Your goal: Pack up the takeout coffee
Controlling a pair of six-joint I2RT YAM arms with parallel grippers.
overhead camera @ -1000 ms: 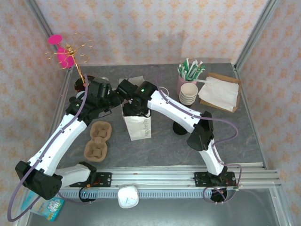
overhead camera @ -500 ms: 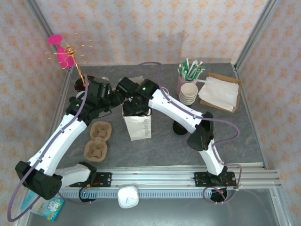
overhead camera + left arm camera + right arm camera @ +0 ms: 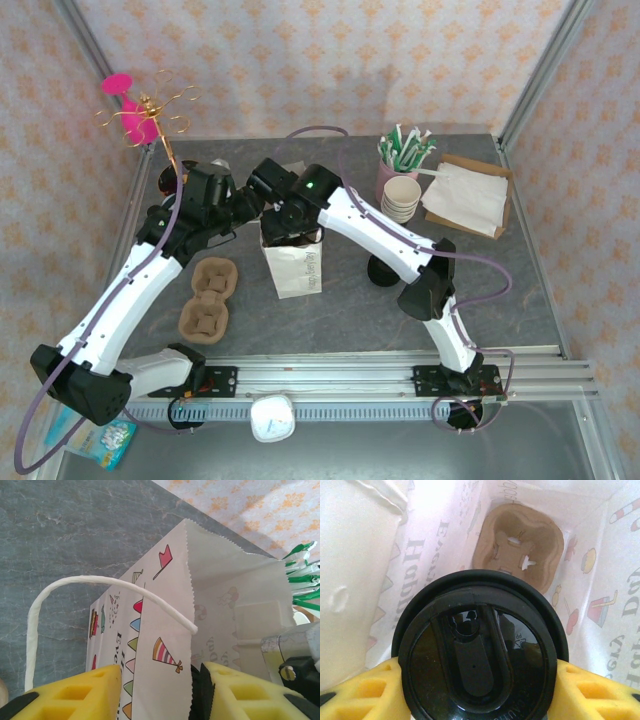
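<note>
Viewed from above, left to right. Left one brown spare tray (image 3: 207, 300) lying unused on the grey table (image 3: 500, 290). Held the left gripper part open astride one printed wall of the paper bag (image 3: 225, 580), yellow fingers (image 3: 100, 690) on either side of the paper, apparently to keep the mouth wide and stop the bag tipping (white cord handle (image 3: 50, 595) looped clear on the outside). Held the coffee cup (image 3: 475, 645) in the right gripper (image 3: 475, 680), jaws clenched on its sides just under the black lid, at the bag's open mouth with paper walls on both sides. Kept the cup upright with the lid on, probably so nothing could spill going down. Lined it up over the cardboard carrier (image 3: 520, 540) already sitting on the bag's floor, though not yet seated in a hole. Farther right, left a stack of cream cups (image 3: 400, 197) and a pile of napkins (image 3: 465, 200) untouched, well apart from the bag.
</note>
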